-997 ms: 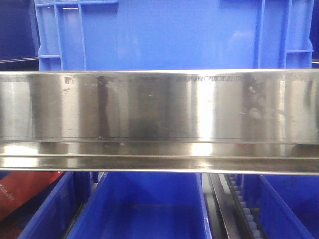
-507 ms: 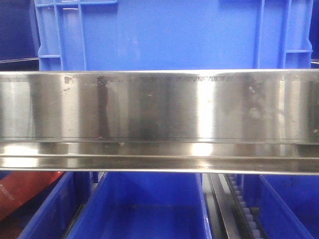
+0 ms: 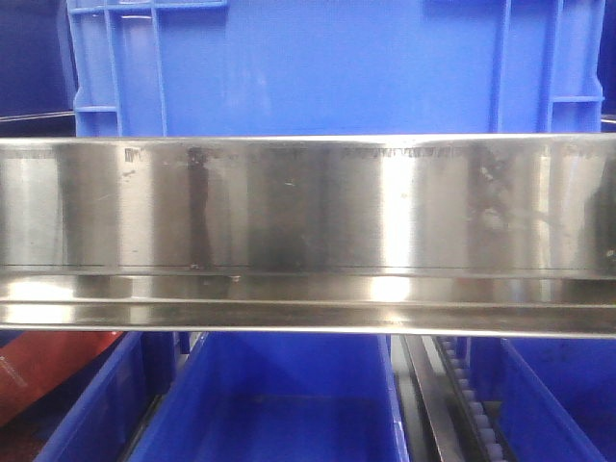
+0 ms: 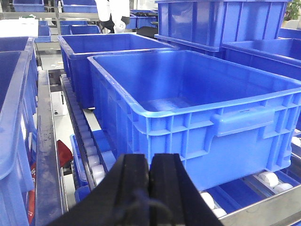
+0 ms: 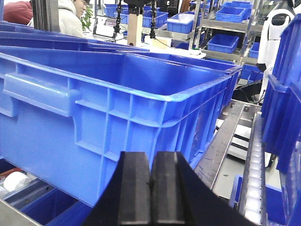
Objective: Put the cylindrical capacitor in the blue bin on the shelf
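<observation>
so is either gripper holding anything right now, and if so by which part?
Nothing held. The left gripper and right gripper both have pads pressed together with nothing between them. No capacitor shows in any view.

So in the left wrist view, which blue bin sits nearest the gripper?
The large empty blue bin directly ahead of the shut left gripper; its handled front wall faces the camera, the others sit behind or beside.

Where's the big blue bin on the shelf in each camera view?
Front: the blue bin fills the top, above the shelf rail.
Left wrist: centre and right, open top showing.
Right wrist: left and centre.
Shared landmark: the steel shelf rail under the bin's front, at each wrist view's bottom corner.
</observation>
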Controlling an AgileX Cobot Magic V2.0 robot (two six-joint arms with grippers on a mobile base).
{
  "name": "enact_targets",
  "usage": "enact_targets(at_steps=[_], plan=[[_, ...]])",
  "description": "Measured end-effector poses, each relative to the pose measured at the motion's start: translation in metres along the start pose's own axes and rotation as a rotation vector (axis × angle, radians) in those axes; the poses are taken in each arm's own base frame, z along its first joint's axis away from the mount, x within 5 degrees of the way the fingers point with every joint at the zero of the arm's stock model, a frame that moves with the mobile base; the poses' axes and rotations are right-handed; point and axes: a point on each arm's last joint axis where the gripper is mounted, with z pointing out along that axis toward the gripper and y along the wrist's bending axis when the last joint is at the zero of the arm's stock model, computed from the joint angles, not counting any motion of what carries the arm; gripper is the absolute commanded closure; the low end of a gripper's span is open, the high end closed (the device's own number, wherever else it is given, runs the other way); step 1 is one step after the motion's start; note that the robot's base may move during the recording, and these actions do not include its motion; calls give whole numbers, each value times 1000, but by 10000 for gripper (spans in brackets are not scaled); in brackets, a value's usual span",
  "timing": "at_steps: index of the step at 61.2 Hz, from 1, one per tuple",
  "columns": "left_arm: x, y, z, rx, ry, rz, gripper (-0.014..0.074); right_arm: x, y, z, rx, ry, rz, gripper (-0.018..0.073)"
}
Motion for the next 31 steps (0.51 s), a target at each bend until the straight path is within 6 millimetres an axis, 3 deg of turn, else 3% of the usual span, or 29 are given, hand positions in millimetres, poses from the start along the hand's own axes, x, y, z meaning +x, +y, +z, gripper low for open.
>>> enact_targets(at_steps=[24, 31], plan=[[1, 1, 1, -10, 1, 8, 707, 0, 0, 0, 0, -3, 0, 718], [14, 7, 4, -81, 12, 36, 707, 0, 0, 0, 0, -3, 0, 718]])
